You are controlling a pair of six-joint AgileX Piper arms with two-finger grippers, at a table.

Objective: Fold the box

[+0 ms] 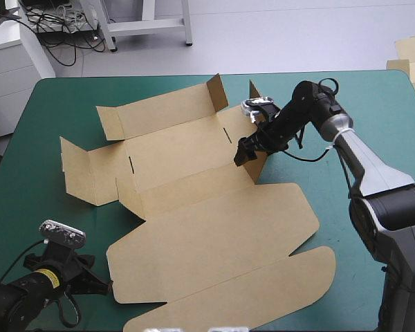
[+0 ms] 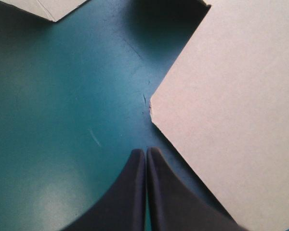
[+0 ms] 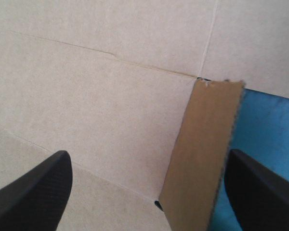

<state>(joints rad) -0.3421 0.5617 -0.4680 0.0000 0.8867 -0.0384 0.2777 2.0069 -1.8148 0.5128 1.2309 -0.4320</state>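
The brown box lies spread over the middle of the teal-green table, its far and side walls partly raised and its large lid flat toward the near edge. My right gripper hovers at the box's right side wall; in the right wrist view this gripper is open, with the raised wall standing between its fingers, nearer the right one. My left gripper rests near the front left corner, shut, its tip just short of the lid's corner.
More brown board shows at the table's right edge. Bare teal-green cover lies left of the box and along the far right.
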